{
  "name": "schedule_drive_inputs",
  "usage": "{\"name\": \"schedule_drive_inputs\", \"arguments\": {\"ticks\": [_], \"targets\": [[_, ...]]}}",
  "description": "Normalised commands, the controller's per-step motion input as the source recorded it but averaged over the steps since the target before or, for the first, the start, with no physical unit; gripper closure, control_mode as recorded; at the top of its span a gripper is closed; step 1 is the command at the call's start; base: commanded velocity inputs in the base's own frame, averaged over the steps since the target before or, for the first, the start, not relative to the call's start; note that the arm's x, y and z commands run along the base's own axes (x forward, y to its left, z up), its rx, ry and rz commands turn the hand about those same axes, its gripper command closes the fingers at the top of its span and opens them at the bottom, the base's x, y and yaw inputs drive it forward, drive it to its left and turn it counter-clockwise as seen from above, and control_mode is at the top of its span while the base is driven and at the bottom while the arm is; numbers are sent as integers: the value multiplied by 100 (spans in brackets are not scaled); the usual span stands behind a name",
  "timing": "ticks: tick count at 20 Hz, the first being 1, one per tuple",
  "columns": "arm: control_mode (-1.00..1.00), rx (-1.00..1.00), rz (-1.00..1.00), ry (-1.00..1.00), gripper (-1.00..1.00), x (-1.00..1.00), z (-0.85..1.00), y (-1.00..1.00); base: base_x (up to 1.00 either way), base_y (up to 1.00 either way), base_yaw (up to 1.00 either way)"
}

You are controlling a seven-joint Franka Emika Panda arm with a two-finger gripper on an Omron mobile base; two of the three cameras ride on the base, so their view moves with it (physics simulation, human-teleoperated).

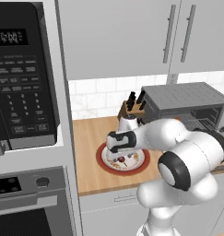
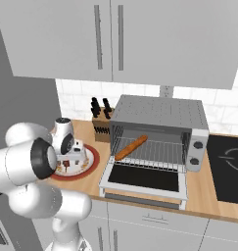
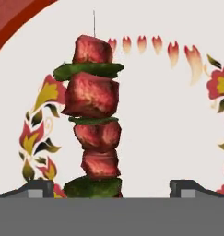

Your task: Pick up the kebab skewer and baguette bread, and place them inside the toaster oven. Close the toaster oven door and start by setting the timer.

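Hovering my gripper (image 3: pixel 111 185) wide open, holding nothing, over the kebab skewer (image 3: pixel 94 115) on the plate (image 1: pixel 140 165); baguette bread (image 2: pixel 130 147) already racked.

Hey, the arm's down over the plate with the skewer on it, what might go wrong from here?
1. In the hand view the skewer lies left of centre between the open hand's fingertips, so a close may catch it unevenly and let it roll or slip.
2. The skewer lies flat on the plate, so the fingertips may press on the plate and shift it.
3. The baguette already lies diagonally on the oven rack, so carrying the skewer in may nudge it.
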Motion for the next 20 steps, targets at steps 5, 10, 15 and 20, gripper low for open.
{"name": "schedule_drive_inputs", "arguments": {"ticks": [5,10,15,20], "targets": [[-100,-1,1,5,-100,22,-17,27,0,0,0],[-100,-4,0,0,-100,-6,-3,-4,0,0,0],[-100,-3,0,0,-100,-15,0,-11,0,0,0],[-100,0,0,0,-100,-31,0,-8,0,0,0]]}}
